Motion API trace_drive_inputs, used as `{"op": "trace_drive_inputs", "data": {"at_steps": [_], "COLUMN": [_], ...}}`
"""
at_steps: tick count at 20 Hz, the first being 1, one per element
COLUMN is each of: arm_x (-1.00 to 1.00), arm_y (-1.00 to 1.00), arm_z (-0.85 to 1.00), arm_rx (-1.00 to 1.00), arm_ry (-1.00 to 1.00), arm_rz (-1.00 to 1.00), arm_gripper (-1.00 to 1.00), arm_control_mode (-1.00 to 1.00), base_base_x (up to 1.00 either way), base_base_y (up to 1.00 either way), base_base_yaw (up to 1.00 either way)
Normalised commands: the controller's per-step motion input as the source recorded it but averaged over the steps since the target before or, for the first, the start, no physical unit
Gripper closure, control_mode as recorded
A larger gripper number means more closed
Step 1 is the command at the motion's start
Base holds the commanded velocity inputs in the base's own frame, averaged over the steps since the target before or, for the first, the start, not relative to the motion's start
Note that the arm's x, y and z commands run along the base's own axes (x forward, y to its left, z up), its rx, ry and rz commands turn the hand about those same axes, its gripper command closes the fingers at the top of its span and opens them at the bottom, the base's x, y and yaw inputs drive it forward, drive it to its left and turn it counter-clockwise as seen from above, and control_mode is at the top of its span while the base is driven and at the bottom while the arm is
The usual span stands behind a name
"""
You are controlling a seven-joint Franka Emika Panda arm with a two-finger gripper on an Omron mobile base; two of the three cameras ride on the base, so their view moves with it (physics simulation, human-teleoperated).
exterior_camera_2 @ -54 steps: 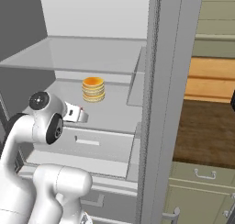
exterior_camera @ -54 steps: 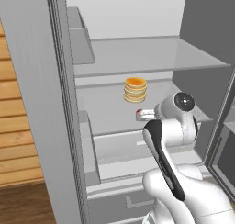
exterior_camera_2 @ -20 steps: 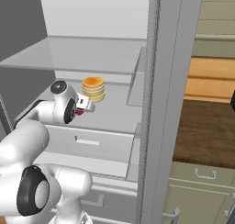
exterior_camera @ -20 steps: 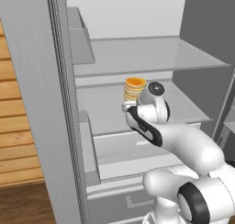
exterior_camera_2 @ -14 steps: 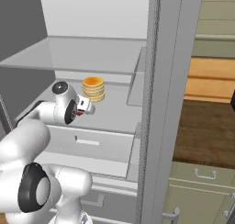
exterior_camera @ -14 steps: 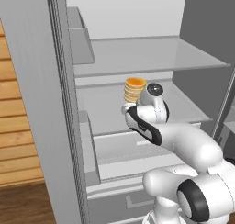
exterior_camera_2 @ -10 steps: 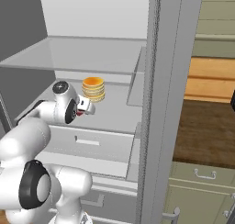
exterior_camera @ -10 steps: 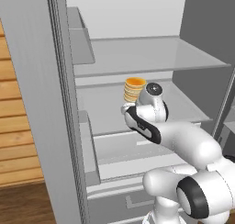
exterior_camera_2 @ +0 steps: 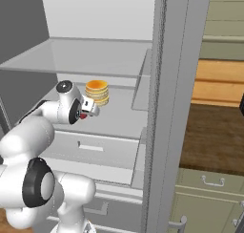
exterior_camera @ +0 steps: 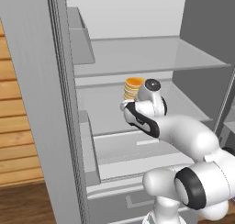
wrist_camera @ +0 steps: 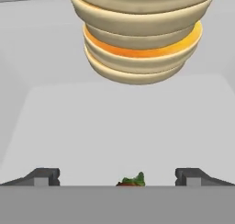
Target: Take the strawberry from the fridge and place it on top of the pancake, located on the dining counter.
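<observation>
Reaching into fridge point(exterior_camera: 55, 126) | fingers point(wrist_camera: 46, 176) wide open, empty, now advanced astride strawberry point(wrist_camera: 131, 181) | strawberry on shelf just before orange-topped stack point(wrist_camera: 142, 39) | approach looks done, closing likely next

Pale grey walls and white shelves are seen inside the fridge point(exterior_camera: 137, 58). An orange-topped stack of tan pancakes point(exterior_camera_2: 97, 92), banded with a bright orange layer, is shown on the middle shelf. A dark red strawberry point(wrist_camera: 131, 181) with a green leafy cap is glimpsed between the dark grey fingertips point(wrist_camera: 43, 176). Warm brown wood planks point(exterior_camera: 18, 145) are seen beside the fridge, and sage-green drawers point(exterior_camera_2: 209, 198) below.
</observation>
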Motion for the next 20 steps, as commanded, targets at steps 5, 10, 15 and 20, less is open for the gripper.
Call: {"op": "trace_drive_inputs", "data": {"at_steps": [5,10,15,20], "arm_x": [-0.09,-0.15,-0.12,0.0], "arm_y": [-0.06,-0.03,0.0,-0.08], "arm_z": [-0.1,-0.11,-0.14,-0.02], "arm_rx": [0.0,0.0,0.0,0.0], "arm_ry": [0.08,0.06,0.01,0.0], "arm_rz": [-0.03,-0.03,-0.01,0.0], "arm_gripper": [-1.0,-1.0,1.0,1.0], "arm_control_mode": [-1.0,-1.0,-1.0,-1.0], "base_base_x": [0.0,0.0,0.0,0.0], "base_base_y": [0.0,0.0,0.0,0.0], "base_base_yaw": [0.0,0.0,0.0,0.0]}}
